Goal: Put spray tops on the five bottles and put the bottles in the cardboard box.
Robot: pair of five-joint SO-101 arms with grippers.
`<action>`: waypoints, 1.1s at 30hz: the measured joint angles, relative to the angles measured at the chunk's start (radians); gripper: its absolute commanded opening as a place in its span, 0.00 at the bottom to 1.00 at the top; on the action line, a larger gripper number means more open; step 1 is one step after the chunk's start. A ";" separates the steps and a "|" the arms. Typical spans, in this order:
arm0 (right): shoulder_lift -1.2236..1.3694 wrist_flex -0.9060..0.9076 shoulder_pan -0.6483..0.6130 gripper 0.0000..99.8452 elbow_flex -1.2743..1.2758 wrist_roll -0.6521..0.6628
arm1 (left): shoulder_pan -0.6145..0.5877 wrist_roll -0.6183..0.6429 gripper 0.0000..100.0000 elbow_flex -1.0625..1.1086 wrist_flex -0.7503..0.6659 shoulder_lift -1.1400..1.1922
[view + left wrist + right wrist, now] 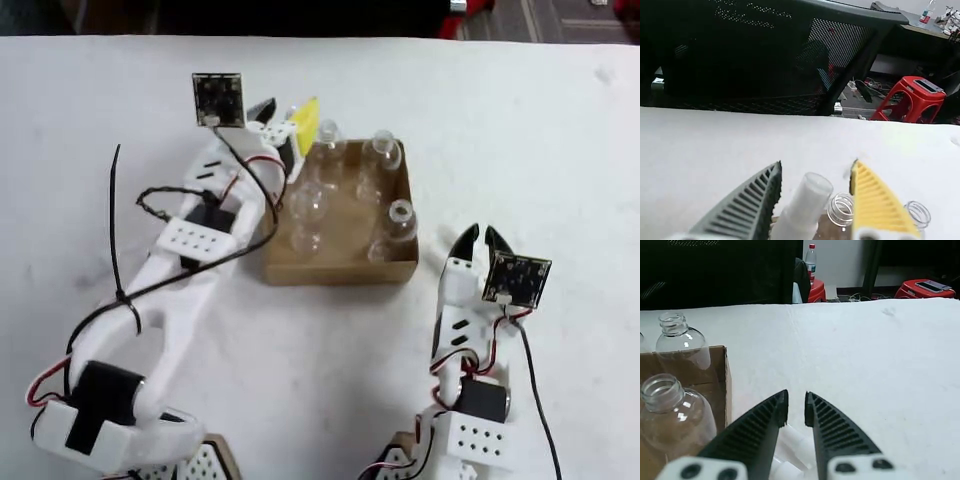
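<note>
Pictured beyond the white table: a black mesh chair and a red stool. Seen at mid-table: the cardboard box, four clear open-necked bottles upright inside. Caught over the box's far corner: the left gripper, grey and yellow fingers spread wide either side of a white spray top, with a gap showing on the yellow side and bottle mouths just past it. Stretched long across the table toward that corner: the left arm. Poised just beside the box's near corner: the right gripper, black fingers parted by a sliver, gripping nothing, above loose spray tops on the table, with the right arm folded close to its base.
</note>
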 measured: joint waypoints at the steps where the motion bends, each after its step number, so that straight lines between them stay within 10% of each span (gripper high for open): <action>1: 0.000 0.000 0.000 0.05 0.000 0.000 | 0.000 0.000 0.21 0.000 0.000 -0.002; 13: 0.000 0.000 0.000 0.05 0.000 0.000 | -0.031 0.077 0.22 -0.006 0.058 -0.086; 33: 0.000 0.000 0.000 0.05 0.000 0.000 | -0.594 0.006 0.22 -0.417 1.224 -0.287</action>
